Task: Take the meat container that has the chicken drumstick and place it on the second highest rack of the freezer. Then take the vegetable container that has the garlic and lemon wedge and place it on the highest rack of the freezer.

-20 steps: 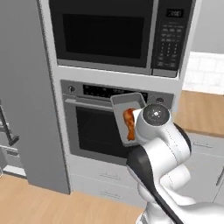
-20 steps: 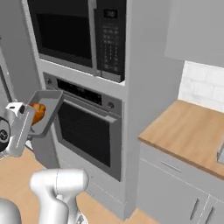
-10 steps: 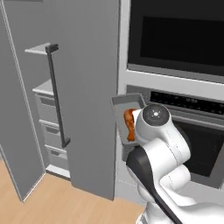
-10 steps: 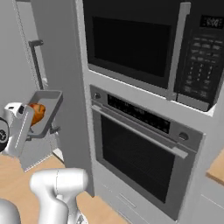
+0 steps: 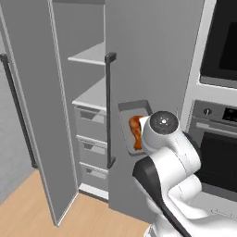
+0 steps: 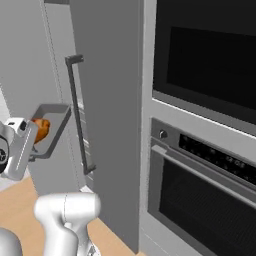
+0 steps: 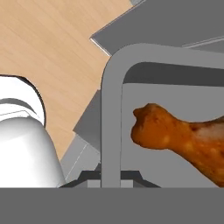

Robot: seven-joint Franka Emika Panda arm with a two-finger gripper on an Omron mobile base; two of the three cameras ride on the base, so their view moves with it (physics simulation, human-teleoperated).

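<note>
The meat container (image 5: 133,121) is a grey tray held level, with the orange-brown chicken drumstick (image 5: 135,132) lying in it. My gripper (image 7: 109,177) is shut on the tray's rim (image 7: 111,109), and the drumstick (image 7: 179,133) lies just past it. From the right, the container (image 6: 54,125) hangs at my hand's tip beside a dark bar handle. The freezer (image 5: 88,120) stands open to the left of the tray. Its highest rack (image 5: 90,55) sits above the second highest rack (image 5: 92,95), with grey drawers below.
The freezer's open door (image 5: 34,115) swings out at the left. A closed grey door with a bar handle (image 5: 109,111) stands right behind the tray. The oven (image 6: 210,190) and microwave (image 6: 210,65) are to the right. Wooden floor (image 5: 41,203) lies below.
The base has driven left, so the left base view has slid from the oven front to the open freezer. The tray and drumstick stay in the same place relative to my hand.
</note>
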